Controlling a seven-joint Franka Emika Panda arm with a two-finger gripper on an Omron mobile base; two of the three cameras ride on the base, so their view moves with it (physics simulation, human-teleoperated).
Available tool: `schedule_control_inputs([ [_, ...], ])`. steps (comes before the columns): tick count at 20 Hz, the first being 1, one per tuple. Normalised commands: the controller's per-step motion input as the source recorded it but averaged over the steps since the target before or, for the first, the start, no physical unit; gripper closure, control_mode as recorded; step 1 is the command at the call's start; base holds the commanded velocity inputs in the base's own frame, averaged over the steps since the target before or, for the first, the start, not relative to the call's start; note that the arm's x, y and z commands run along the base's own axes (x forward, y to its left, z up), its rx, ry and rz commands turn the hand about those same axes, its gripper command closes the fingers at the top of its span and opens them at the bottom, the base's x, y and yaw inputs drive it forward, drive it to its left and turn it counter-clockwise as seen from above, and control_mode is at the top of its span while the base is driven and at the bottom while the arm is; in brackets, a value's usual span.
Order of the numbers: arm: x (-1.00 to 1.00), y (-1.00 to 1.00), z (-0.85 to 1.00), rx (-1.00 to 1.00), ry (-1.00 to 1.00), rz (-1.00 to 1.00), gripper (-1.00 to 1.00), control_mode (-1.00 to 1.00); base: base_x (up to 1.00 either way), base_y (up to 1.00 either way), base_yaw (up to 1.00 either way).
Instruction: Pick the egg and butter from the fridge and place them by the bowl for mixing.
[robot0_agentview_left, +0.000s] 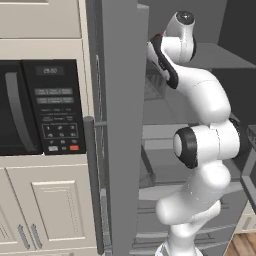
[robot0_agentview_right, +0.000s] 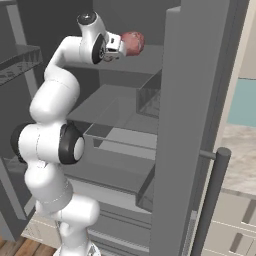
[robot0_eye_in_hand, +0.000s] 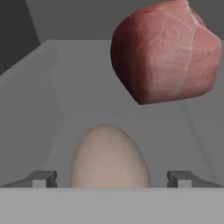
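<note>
I have the arm (robot0_agentview_right: 55, 145) reaching up into the open fridge (robot0_agentview_right: 195, 125), with the hand (robot0_eye_in_hand: 111, 178) at the level of an upper shelf (robot0_eye_in_hand: 87, 87). Through the hand view, the egg (robot0_eye_in_hand: 109, 157) sits right between the two fingertips (robot0_eye_in_hand: 43, 178), filling most of the gap. The fingers stand wide, one on each side of the egg, with a little daylight left between each tip and the shell, so I read the hand as spread and not gripping anything. The egg rests on the grey shelf floor, directly ahead of the hand and very close to it.

Beyond the egg, further along the hand's line of sight and off toward the right fingertip's side, lies a lumpy red-pink chunk of meat (robot0_eye_in_hand: 168, 52). In the right base view I see that same chunk (robot0_agentview_right: 132, 43) just past the end of the hand, at the back of the shelf. The egg itself is too small or too hidden for me to pick out from the base cameras.

In the left base view, the fridge door (robot0_agentview_left: 122, 125) with its long bar handle (robot0_agentview_left: 92, 185) stands open beside the arm, and the black microwave (robot0_agentview_left: 40, 107) sits on the far side of that door.
</note>
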Motion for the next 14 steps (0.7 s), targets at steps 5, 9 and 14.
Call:
schedule_control_inputs([
  [5, 0.54, 0.00, -0.09, 0.00, 0.03, 0.00, -1.00, -1.00, 0.00, 0.00, 0.00],
  [9, 0.11, 0.00, 0.00, 0.00, 0.01, 0.00, -1.00, -1.00, 0.00, 0.00, 0.00],
  [14, -0.10, 0.00, -0.06, 0.01, 0.10, 0.00, -1.00, -1.00, 0.00, 0.00, 0.00],
])
